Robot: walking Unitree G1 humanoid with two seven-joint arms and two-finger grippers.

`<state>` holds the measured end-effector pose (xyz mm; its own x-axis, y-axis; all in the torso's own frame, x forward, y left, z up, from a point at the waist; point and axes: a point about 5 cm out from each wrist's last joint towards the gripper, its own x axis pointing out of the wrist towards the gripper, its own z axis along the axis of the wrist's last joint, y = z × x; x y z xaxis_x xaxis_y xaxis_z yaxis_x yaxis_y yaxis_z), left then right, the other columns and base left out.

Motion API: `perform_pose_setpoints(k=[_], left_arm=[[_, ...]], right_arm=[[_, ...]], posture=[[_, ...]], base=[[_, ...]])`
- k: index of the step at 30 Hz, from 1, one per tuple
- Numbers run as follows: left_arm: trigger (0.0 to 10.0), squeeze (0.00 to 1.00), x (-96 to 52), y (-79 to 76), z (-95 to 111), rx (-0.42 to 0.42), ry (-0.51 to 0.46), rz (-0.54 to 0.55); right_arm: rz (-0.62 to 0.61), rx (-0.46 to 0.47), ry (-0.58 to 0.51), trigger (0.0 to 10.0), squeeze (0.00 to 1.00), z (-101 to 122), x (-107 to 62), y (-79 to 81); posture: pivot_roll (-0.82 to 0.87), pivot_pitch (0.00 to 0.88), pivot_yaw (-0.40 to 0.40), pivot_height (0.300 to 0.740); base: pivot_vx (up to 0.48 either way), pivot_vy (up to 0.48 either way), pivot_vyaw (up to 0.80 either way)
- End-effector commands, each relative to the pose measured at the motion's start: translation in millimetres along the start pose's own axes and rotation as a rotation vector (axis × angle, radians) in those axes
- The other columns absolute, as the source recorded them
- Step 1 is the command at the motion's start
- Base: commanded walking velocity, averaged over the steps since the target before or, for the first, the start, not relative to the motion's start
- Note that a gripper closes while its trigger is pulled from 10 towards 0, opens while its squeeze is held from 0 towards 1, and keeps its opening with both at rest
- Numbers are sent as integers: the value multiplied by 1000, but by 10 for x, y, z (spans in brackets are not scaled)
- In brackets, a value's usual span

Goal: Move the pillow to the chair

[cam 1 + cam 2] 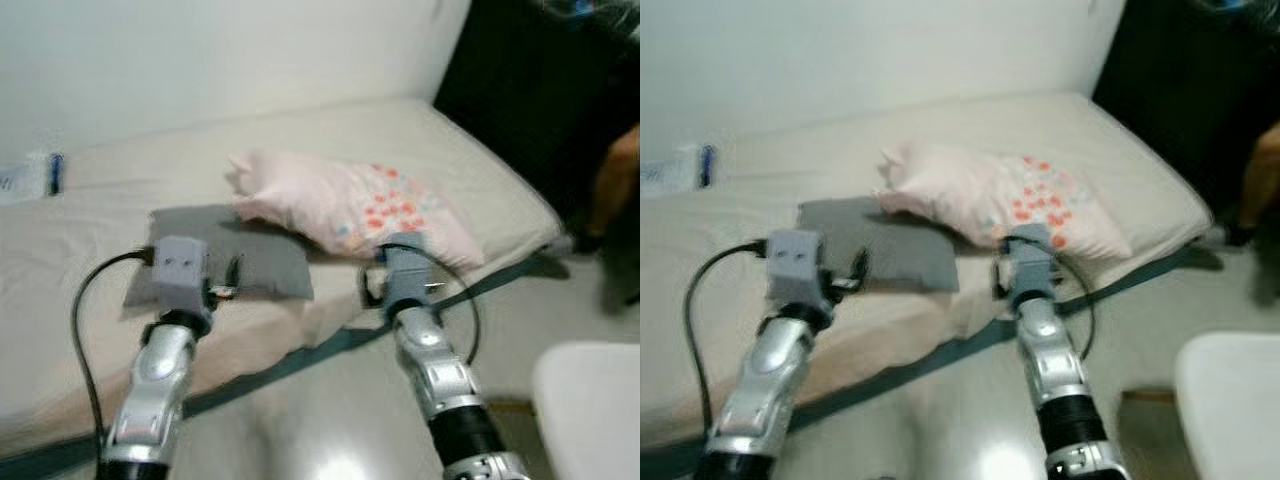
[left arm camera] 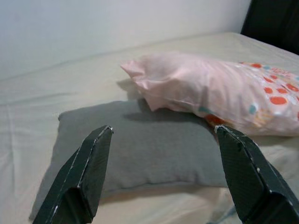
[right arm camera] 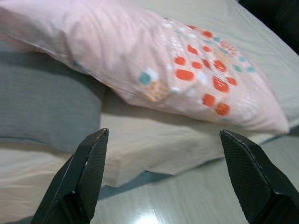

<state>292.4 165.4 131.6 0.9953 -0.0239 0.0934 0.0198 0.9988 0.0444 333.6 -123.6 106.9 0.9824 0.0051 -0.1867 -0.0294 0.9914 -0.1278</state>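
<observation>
A pink pillow (image 1: 345, 205) with red and orange dots lies on the bed, its near end close to the bed's edge. One of its ends rests on a flat grey pillow (image 1: 235, 255). My left gripper (image 2: 163, 134) is open, hovering low in front of the grey pillow, with the pink pillow (image 2: 210, 88) beyond it. My right gripper (image 3: 164, 135) is open too, held just off the bed's edge and facing the dotted end of the pink pillow (image 3: 154, 60). Neither gripper touches anything.
The bed (image 1: 90, 240) has a beige sheet and stands against a white wall. A white rounded surface (image 1: 590, 410), possibly a seat, is at the lower right over the glossy floor (image 1: 330, 420). A person's leg (image 1: 615, 180) shows against the dark right side. A small packet (image 1: 35, 175) lies far left.
</observation>
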Motion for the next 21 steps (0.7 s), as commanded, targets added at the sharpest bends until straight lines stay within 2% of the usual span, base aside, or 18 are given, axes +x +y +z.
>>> perform_pose_setpoints(k=[1,21], left_arm=[[10000,0,-10,-40,-38,-16,14,-10],[10000,0,-1,-30,-40,-25,16,5]], right_arm=[[-23,-1,21,10000,0,-67,-5,-81],[-22,4,24,10000,0,-59,4,-85]], posture=[[16,136,-39,731],[15,158,-36,731]], base=[[334,0,0],[327,0,0]])
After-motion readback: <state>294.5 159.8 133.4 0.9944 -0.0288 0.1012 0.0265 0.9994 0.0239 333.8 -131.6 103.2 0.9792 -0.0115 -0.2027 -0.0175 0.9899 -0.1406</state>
